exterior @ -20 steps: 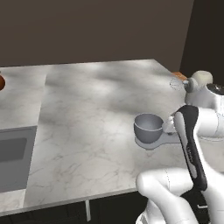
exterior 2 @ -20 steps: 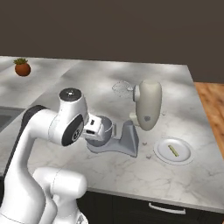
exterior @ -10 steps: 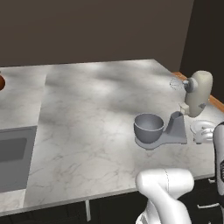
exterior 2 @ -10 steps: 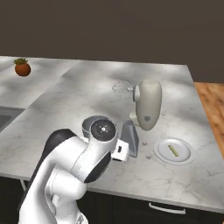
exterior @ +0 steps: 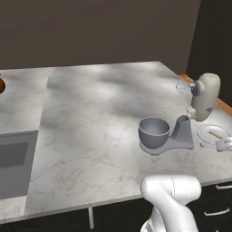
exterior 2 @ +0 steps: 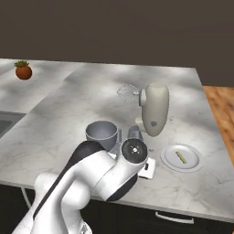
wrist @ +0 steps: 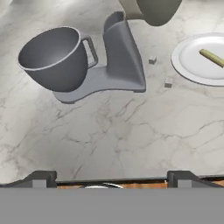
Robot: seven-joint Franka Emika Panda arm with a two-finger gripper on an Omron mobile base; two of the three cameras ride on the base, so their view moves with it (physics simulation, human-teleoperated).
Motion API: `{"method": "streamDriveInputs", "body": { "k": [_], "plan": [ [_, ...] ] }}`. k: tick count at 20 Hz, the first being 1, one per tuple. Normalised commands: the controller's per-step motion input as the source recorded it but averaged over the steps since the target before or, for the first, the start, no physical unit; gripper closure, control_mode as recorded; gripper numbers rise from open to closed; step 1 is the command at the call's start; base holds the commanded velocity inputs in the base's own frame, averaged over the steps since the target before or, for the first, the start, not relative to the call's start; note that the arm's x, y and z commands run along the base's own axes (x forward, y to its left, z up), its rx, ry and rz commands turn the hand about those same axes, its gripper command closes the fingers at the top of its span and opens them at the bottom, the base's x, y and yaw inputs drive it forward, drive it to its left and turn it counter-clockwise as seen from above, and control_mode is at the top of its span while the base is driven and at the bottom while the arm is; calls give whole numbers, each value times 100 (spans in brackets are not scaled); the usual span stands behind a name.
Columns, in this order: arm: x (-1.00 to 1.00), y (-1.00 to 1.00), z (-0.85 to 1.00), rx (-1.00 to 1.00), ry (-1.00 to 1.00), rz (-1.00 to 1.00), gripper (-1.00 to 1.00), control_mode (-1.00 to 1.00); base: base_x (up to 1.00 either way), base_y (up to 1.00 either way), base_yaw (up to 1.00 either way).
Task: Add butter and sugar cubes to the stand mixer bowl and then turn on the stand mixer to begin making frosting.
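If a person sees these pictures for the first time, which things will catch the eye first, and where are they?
The stand mixer stands out first, near the counter's right end, with its cream head tilted up and the wire whisk in the air. The empty grey stand mixer bowl sits on its base. To the right of the mixer lies a white plate carrying the small butter bar, with two tiny cubes on the counter between.

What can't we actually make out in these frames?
- Stand mixer controls: too small in both base views; head cut off by the top edge in the hand view.
- Stand mixer bowl bottom: the near wall hides it in the hand view.
- Two small cubes: too small to identify.
- Butter: cut off by the right edge, hand view.
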Motion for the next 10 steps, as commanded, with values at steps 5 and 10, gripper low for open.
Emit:
{"method": "streamDriveInputs", "body": {
  "k": [5,10],
  "plan": [
    [0,-70,0,0,5,0,-100,-100,0,0,0],
    [5,-61,0,0,4,0,-100,-100,0,0,0]
  ]
}}
